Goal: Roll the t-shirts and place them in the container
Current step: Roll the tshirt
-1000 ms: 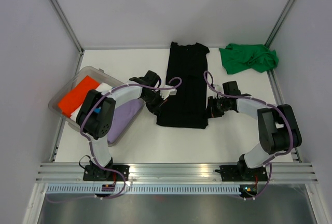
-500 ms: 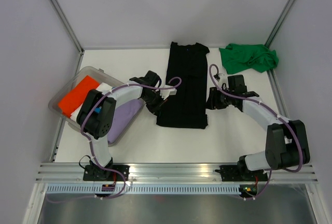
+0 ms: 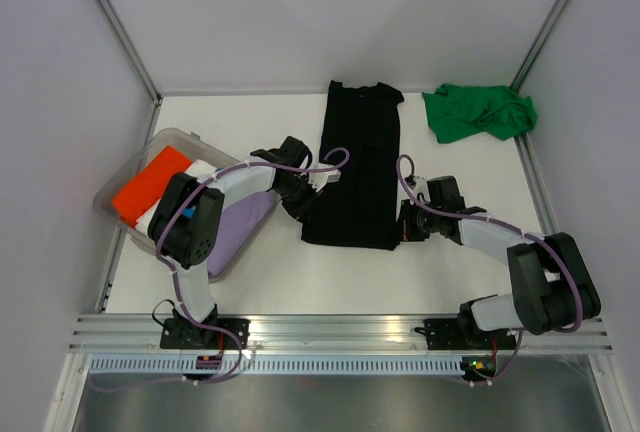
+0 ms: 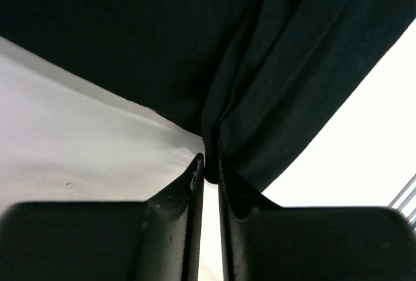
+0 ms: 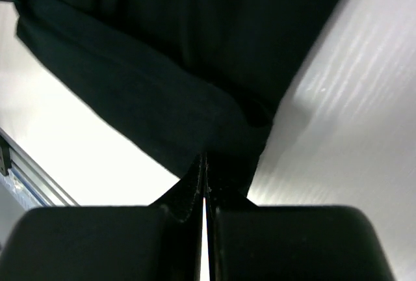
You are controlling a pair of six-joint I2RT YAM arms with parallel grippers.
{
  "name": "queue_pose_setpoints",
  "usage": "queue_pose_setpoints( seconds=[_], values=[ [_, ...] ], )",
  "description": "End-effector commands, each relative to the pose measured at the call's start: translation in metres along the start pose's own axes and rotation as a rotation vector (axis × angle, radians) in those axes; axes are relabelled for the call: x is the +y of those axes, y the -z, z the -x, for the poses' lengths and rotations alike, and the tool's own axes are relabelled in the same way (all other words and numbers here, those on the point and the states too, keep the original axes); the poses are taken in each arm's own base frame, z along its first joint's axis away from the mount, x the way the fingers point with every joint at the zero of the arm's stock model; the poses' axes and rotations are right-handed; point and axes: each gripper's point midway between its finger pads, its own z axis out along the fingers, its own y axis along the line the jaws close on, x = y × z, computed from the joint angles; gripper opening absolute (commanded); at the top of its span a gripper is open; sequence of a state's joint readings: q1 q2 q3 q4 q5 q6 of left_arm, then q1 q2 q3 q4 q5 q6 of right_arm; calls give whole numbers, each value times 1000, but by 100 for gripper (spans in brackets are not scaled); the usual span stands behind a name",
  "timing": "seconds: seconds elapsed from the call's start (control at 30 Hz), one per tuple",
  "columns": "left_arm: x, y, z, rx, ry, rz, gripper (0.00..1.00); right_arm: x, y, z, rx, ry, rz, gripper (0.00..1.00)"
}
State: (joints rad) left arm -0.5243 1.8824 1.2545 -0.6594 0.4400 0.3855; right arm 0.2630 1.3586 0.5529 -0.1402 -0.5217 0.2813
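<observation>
I see the clear plastic bin (image 3: 130,167) at the table's (image 3: 300,282) left, holding folded orange cloth (image 3: 150,184), a white piece (image 3: 203,168) and lavender fabric (image 3: 240,227). The black t-shirt (image 3: 358,152), folded into a long strip, lies mid-table. My left gripper (image 4: 208,160) pinches its near left corner, and my right gripper (image 5: 205,160), fingers pressed together, nips its near right corner. The bright green t-shirt (image 3: 478,114) sits crumpled at the far right.
</observation>
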Motion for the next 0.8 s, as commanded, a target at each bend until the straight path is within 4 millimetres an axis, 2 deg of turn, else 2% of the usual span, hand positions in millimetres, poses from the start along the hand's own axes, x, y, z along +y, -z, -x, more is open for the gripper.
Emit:
queue_pose_setpoints(
  seconds=[0.0,0.1,0.23,0.37,0.43,0.57,0.6,0.7,0.77],
  values=[
    [14,5,11,-25,24,77,20,-5,-11,20,-68,-28,12,0],
    [18,9,15,-29,18,115,25,-9,-15,16,-43,-33,3,0],
    [19,26,29,-59,-35,191,35,-7,-8,21,-57,-24,-1,0],
    [4,49,53,-106,-255,269,44,-6,-4,22,-54,-8,-12,1],
    [-11,57,65,-140,-379,284,47,-8,-5,19,-48,-12,-16,2],
    [-40,46,48,-111,-563,247,47,-8,-6,18,-50,-5,-14,3],
    [-49,33,27,-67,-606,223,48,-7,-5,20,-60,1,-11,3],
    [-55,29,21,-83,-751,249,51,-5,-3,24,-74,28,-3,4],
    [-50,22,11,-76,-820,273,53,-4,-3,23,-68,34,3,5]
  ],
)
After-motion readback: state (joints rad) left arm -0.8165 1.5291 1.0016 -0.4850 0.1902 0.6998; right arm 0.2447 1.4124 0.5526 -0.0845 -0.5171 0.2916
